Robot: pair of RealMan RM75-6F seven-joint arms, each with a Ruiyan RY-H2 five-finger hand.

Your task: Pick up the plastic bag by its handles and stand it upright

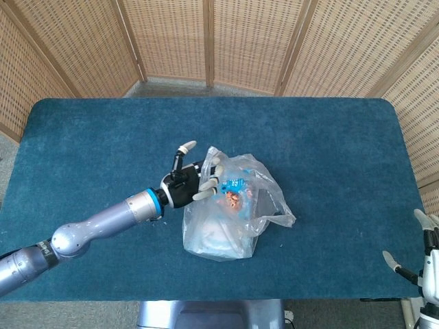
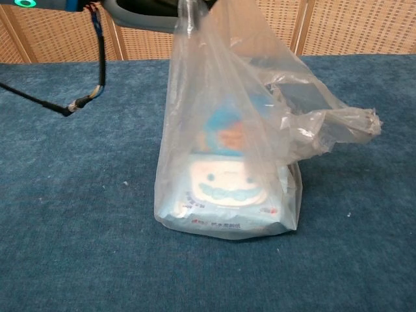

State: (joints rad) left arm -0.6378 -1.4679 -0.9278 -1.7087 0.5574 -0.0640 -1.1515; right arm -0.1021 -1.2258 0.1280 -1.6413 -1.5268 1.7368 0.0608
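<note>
A clear plastic bag stands upright on the blue table, with a white and blue packet showing through it. My left hand is at the bag's upper left and grips one handle, which is pulled taut upward. Its thumb sticks up, away from the plastic. The other handle hangs loose, sticking out to the right. My right hand sits far off at the table's near right corner, fingers apart, holding nothing.
The blue cloth-covered table is ringed at the back and sides by woven screens. A black cable dangles from my left arm over the table's left part.
</note>
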